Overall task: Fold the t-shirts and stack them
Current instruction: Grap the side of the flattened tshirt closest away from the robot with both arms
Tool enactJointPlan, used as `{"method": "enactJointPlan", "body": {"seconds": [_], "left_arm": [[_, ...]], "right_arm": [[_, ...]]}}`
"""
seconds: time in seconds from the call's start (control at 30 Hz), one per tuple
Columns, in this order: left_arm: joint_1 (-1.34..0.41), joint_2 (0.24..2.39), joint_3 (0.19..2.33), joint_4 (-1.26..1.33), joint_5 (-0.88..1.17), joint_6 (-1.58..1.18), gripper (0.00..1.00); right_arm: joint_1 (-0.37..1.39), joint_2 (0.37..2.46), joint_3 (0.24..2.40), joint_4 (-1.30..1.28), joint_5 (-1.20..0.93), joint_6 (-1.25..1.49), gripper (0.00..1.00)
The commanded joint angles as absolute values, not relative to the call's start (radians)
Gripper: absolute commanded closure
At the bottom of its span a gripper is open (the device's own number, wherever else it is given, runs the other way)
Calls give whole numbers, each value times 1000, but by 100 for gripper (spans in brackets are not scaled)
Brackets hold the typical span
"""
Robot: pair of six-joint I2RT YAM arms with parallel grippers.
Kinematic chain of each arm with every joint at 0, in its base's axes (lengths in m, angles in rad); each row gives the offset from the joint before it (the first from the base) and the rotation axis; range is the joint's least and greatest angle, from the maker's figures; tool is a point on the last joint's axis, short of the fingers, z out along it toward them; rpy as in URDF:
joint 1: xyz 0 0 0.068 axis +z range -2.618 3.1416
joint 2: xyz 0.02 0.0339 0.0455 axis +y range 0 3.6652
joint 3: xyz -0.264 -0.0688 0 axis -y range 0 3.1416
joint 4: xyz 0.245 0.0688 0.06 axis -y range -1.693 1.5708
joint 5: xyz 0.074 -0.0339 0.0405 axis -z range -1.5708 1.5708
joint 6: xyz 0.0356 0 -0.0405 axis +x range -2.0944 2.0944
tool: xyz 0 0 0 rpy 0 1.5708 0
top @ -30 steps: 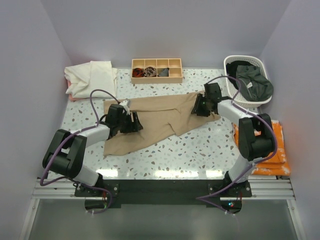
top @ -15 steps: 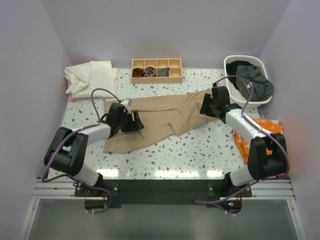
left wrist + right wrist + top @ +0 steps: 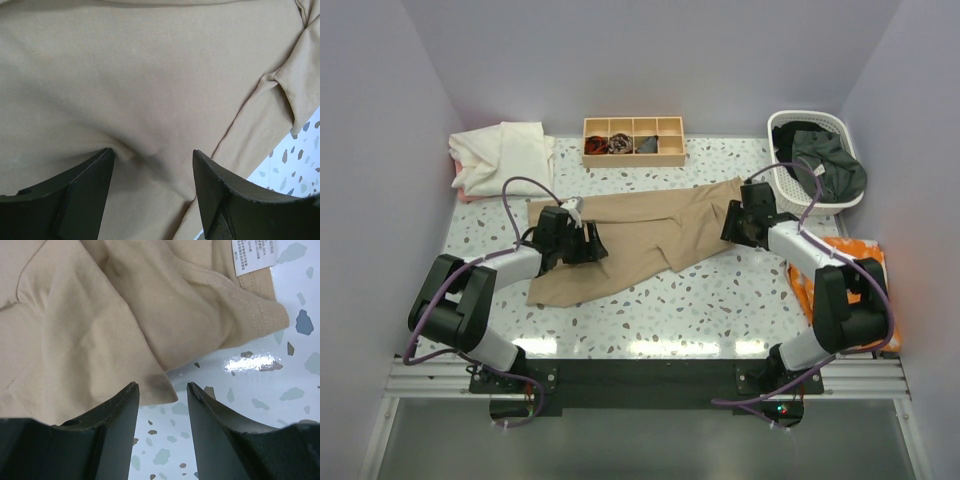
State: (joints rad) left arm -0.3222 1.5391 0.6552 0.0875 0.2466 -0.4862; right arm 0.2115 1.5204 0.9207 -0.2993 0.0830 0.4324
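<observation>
A tan-beige t-shirt (image 3: 650, 230) lies spread and crumpled across the middle of the table. My left gripper (image 3: 590, 245) is low over its left part, open, with a small wrinkle of tan cloth (image 3: 150, 100) between the fingers (image 3: 80, 195). My right gripper (image 3: 732, 226) is at the shirt's right end, open, with a hem corner (image 3: 157, 385) of the tan cloth between the fingertips, and nothing is gripped. A white label (image 3: 252, 255) shows near the hem. A cream-white t-shirt (image 3: 505, 155) lies at the back left. A dark green t-shirt (image 3: 830, 165) hangs in a white basket (image 3: 788, 182).
A wooden divided tray (image 3: 633, 152) with small dark items stands at the back centre. An orange cloth (image 3: 868, 265) lies at the right edge, under my right arm. A pink edge shows under the cream shirt. Walls close in on three sides.
My right arm has turned a little, and its gripper has shifted slightly right and nearer along the shirt's right end. The left arm has barely moved.
</observation>
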Motion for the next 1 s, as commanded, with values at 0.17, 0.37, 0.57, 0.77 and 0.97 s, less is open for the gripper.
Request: {"method": "enactJointPlan", "body": {"seconds": [0.17, 0.37, 0.57, 0.77, 0.97], "left_arm": [[-331, 1539, 646, 17, 225, -471, 30], [-330, 1540, 649, 15, 225, -472, 30], [-330, 1508, 660, -40, 204, -465, 31], [-330, 1405, 681, -116, 150, -460, 30], [-330, 1309, 716, -190, 135, -459, 27]], "right_arm": [[198, 1557, 893, -221, 31, 457, 60], [195, 1546, 890, -196, 6, 456, 92], [195, 1419, 858, -264, 3, 471, 100], [215, 1136, 710, -408, -55, 561, 100], [252, 884, 618, -610, -29, 629, 100]]}}
